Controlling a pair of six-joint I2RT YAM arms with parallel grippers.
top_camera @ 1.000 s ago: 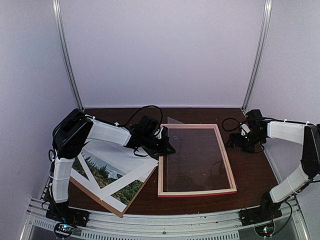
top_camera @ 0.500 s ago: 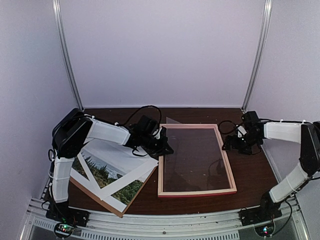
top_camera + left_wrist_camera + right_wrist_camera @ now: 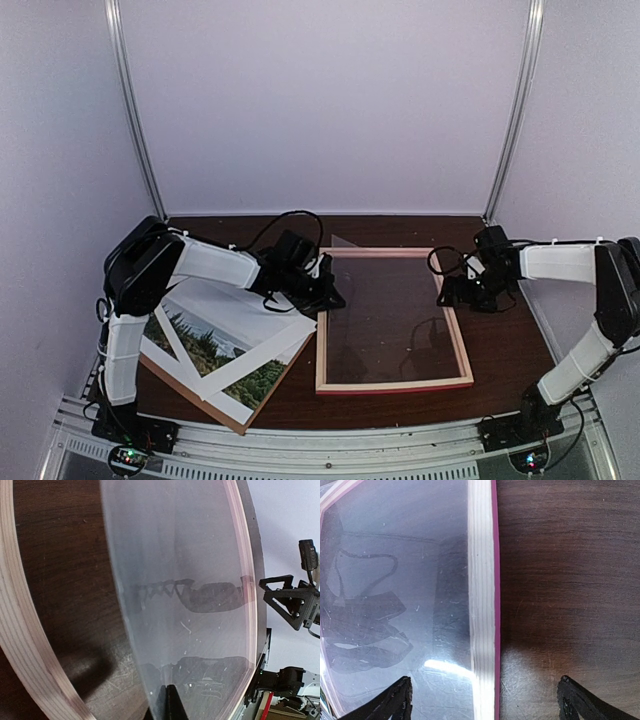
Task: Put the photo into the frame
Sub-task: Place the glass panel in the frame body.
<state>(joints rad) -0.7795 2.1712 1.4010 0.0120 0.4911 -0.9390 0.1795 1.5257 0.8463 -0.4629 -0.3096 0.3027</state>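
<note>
photo (image 3: 203, 343) lies left of frame (image 3: 395, 384); left tool (image 3: 334, 298) pinches clear pane (image 3: 390, 310) (tilted), right tool (image 3: 448, 297) spread.

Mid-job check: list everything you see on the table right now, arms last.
frame: one, pale wood rails, pink outer edge, table centre
clear pane: one, transparent, in the frame, left edge raised
photo: one, green trees, near left, under the mat
mat: one, white, askew over the photo
backing board: one, brown, beneath the photo
table: one, dark wood
left gripper: shut on the pane's edge
right gripper: open, over the frame's right rail
</note>
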